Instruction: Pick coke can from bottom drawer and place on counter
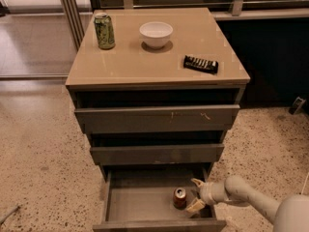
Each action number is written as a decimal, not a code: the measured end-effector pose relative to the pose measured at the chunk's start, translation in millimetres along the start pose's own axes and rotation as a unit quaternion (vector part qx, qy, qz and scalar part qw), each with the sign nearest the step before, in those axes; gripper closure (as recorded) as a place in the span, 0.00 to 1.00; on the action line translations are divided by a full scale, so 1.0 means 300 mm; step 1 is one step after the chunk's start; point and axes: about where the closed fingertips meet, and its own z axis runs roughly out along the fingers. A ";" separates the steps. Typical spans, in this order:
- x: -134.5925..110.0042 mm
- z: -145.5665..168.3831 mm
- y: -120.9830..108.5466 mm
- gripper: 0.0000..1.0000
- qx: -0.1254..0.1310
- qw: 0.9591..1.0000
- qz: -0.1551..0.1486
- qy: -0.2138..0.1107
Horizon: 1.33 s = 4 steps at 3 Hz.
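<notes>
The coke can (179, 197), small and red-orange with a silver top, stands upright in the pulled-out bottom drawer (140, 203), toward its right side. My gripper (195, 195) reaches into the drawer from the right, just to the right of the can. Its two pale fingers (197, 182) are spread apart, one behind and one in front, with the can close to the tips and not gripped. The tan counter (145, 62) tops the cabinet above.
On the counter stand a tall green can (105, 31) at the back left, a white bowl (156, 34) in the middle and a black snack bar at the right. Two closed drawers (157, 118) overhang the open one. Speckled floor surrounds the cabinet.
</notes>
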 end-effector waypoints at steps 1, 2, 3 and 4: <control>-0.003 0.054 -0.015 0.20 -0.004 1.000 -0.006 -0.019; -0.017 0.112 -0.022 0.22 -0.014 0.999 -0.015 -0.034; -0.031 0.165 -0.017 0.28 -0.029 0.998 -0.021 -0.043; -0.031 0.166 -0.018 0.46 -0.029 0.998 -0.021 -0.043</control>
